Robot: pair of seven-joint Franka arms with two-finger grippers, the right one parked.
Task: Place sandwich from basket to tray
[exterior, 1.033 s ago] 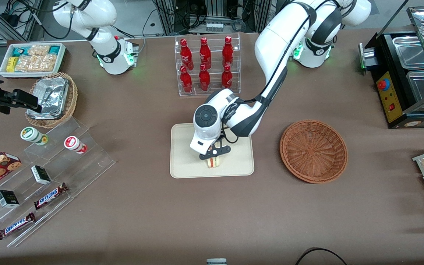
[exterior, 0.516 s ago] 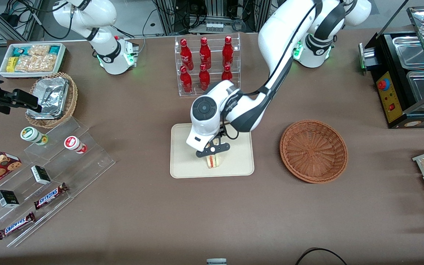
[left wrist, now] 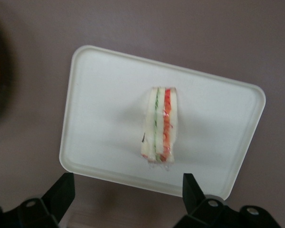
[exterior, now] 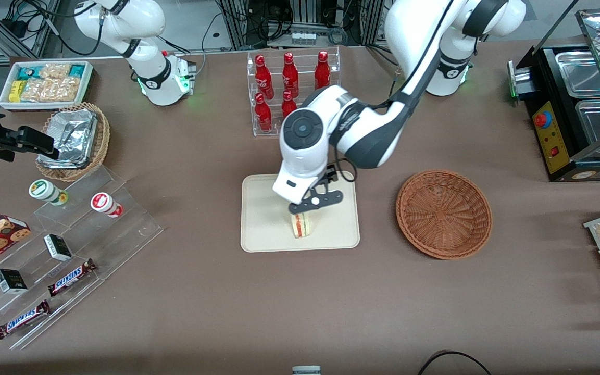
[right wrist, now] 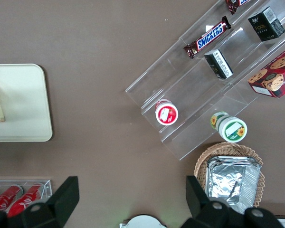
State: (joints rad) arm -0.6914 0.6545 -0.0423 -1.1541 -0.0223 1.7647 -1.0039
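Sandwich, the small white-bread wedge striped red and green, stands on the flat cream rectangular tray; the black two-finger gripper hangs above it, spread wide, holding nothing; release looks done; next, I'd judge, a clear retreat; the round reddish-brown wicker basket sits empty.

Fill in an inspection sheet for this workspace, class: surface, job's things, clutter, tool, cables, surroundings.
Surface: brown table.
Job's things: sandwich stands on its edge on the tray; basket holds nothing.
Clutter: red bottles in a clear rack, Snickers bars on acrylic steps, foil-lined basket.
Tool: tool open, above the sandwich, apart from it.
Cables: black cable at the table edge nearest the front camera.
Surroundings: food warmer.
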